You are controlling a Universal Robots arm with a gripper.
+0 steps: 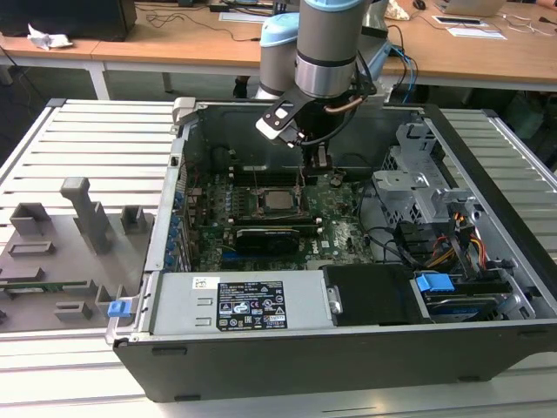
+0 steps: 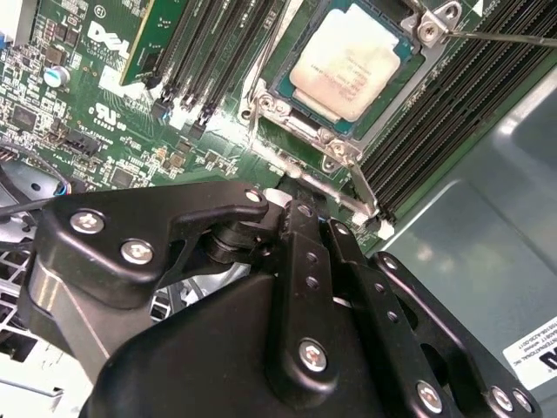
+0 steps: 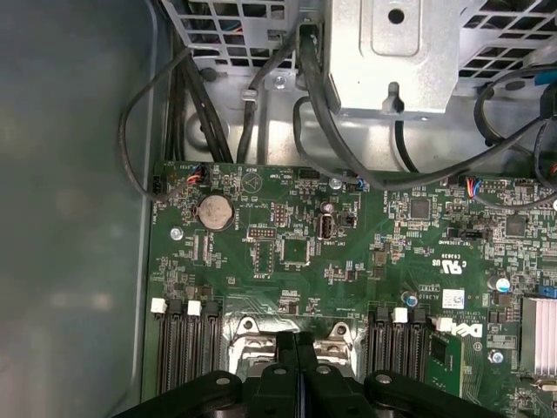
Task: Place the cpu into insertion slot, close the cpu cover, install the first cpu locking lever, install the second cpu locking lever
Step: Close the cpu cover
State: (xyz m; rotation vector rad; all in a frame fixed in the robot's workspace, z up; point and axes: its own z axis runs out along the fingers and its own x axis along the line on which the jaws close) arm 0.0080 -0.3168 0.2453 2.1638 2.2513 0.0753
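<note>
The cpu [image 2: 352,57], a silver-topped square chip, lies flat in the insertion slot [image 2: 296,111] on the green motherboard. In the exterior view the cpu [image 1: 277,201] sits mid-board inside the open computer case. The cpu cover [image 2: 339,148] is still open, not down around the chip. One thin wire lever [image 2: 505,37] runs off from a far corner of the socket, and another lever [image 2: 261,57] runs along its side. My gripper [image 2: 291,209] is shut, its black fingertips just off the socket's near edge, close to a silvery bar [image 2: 324,185]. In the first wrist view the gripper [image 3: 296,341] hangs over the socket edge.
Black memory slots [image 2: 435,113] flank the socket on both sides. A long black card [image 1: 274,235] lies just in front of the cpu. A metal drive cage [image 1: 418,183] and cable bundles [image 1: 409,244] fill the exterior view's right of the case. A grey fixture tray [image 1: 70,235] lies outside, at the left.
</note>
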